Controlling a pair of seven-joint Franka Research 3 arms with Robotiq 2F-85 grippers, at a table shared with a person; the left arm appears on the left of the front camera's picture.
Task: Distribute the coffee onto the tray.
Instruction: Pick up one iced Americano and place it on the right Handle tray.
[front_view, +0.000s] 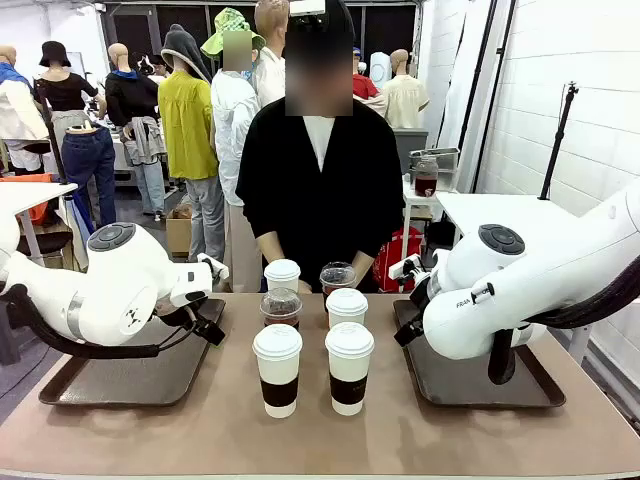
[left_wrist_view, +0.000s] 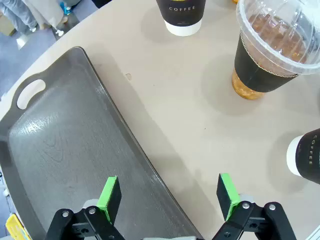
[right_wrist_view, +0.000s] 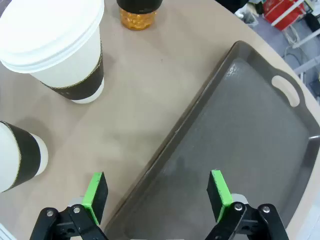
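Coffee (front_view: 349, 367), six takeaway cups, standing in a tight cluster at the middle of the table (front_view: 200, 430), between the left tray (front_view: 100, 385) and the right tray (front_view: 470, 385) and sitting on neither. Numbering four white paper cups (front_view: 278, 370) with white lids and dark sleeves, plus two clear dome-lidded cups (front_view: 281, 306) of brown drink. Reading "COFFEE" in pale capitals on two of the dark sleeves in the left wrist view, and "FRAN" in part on the right arm (front_view: 500, 290). Hanging with the left gripper (left_wrist_view: 167, 187) spread wide and gripping nothing, one green pad above the tray floor, the other above bare tabletop, straddling the rim. Mirroring that with the right gripper (right_wrist_view: 157, 182), likewise gaping and empty across its own tray's rim. Facing a person (front_view: 320, 180) in a black top at the far edge.
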